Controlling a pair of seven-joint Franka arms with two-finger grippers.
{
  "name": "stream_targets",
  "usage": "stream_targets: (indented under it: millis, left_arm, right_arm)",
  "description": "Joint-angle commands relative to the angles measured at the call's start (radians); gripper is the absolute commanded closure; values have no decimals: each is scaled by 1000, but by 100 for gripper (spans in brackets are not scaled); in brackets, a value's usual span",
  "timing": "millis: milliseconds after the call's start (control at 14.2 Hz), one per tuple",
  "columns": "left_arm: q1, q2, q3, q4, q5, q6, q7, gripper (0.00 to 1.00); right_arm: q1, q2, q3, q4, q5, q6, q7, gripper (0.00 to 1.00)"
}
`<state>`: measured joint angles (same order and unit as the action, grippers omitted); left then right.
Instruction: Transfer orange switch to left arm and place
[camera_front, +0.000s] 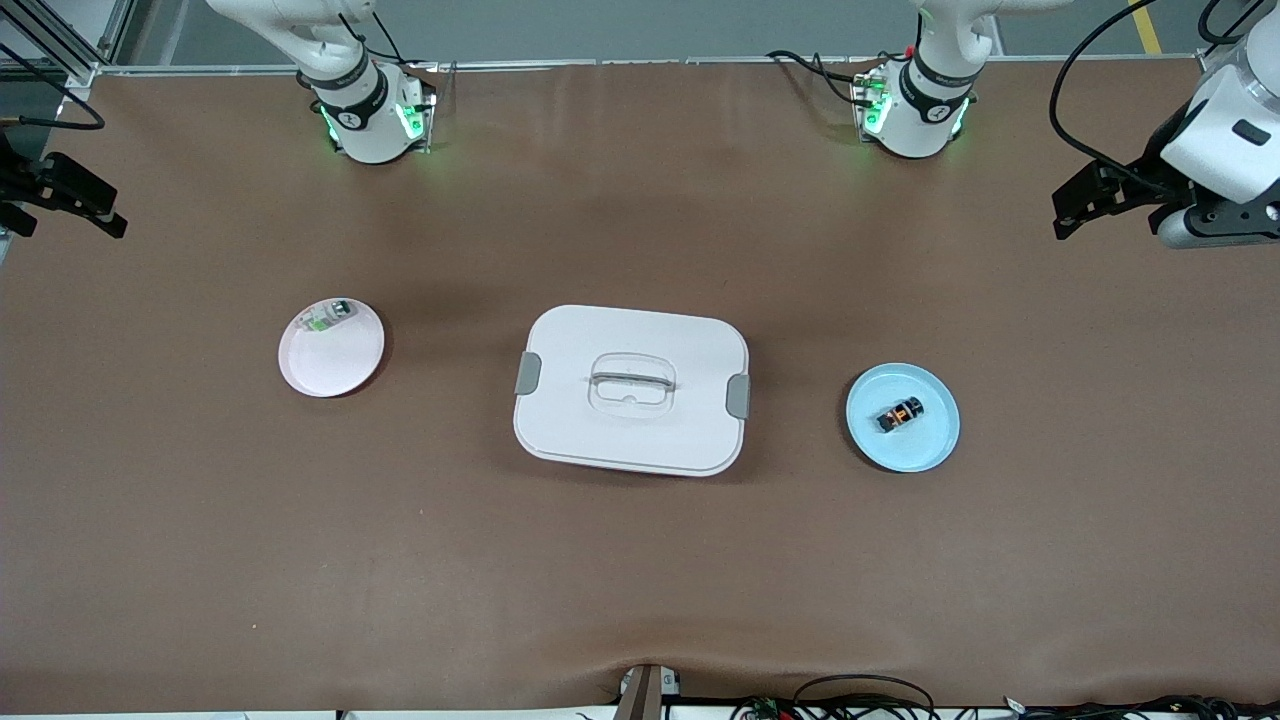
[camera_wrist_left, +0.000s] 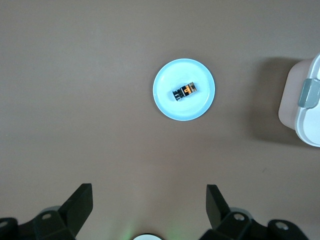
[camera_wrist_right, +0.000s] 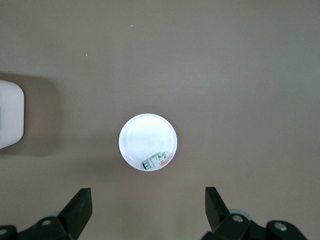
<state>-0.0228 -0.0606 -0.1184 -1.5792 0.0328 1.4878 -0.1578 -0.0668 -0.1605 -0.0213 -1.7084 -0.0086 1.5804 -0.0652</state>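
Observation:
The orange switch (camera_front: 900, 415), a tiny black block with an orange part, lies on a light blue plate (camera_front: 925, 445) toward the left arm's end of the table. The white lidded box (camera_front: 632, 390) sits mid-table between the two plates. My left gripper (camera_front: 1062, 212) hangs high over the table edge at its own end, open and empty. Its wrist view looks down on the switch (camera_wrist_left: 184, 91), the blue plate (camera_wrist_left: 167, 102) and a corner of the box (camera_wrist_left: 306, 102), with the left gripper (camera_wrist_left: 149, 192) well apart from them. My right gripper (camera_front: 105, 208) hangs open and empty over its own end.
A pale pink plate (camera_front: 335, 365) toward the right arm's end carries a small green-and-white component (camera_front: 325, 318). The right wrist view shows that plate (camera_wrist_right: 145, 135), the component (camera_wrist_right: 156, 161), the box's edge (camera_wrist_right: 10, 115) and the open right gripper (camera_wrist_right: 148, 192). Brown table cover surrounds everything.

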Motion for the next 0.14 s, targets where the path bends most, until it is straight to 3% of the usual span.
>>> stream_targets:
  millis: [0,70]
  left_arm:
    - [-2,5,8,18,-21,-12,17,0]
    - [-3,5,8,18,-21,-12,17,0]
  right_arm:
    - [2,-8,3,4,-4,-11,16,0]
    - [2,-8,1,4,-4,-11,16,0]
